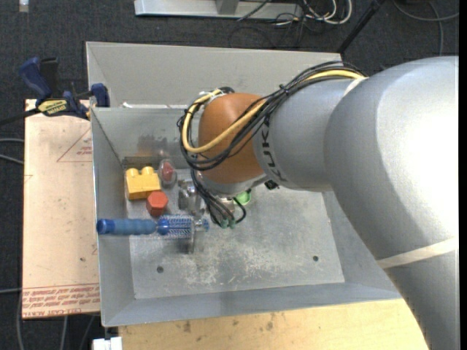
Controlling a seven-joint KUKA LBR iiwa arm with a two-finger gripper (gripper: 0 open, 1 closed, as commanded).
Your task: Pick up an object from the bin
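Yellow block (141, 182), red cylinder (156, 203), blue brush (146, 227) with pale-flecked head, speckled grey bin (241, 268).

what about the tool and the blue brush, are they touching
Cannot tell. In the camera view the tool stands over the bristle end of the blue brush, but looking from above, neither contact nor a gap shows plainly.

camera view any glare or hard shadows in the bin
Camera view: light is soft and even, no hard glare; the bin's back wall carries dull smudgy reflections above the yellow toy brick; the blue-handled brush throws only a faint shadow.
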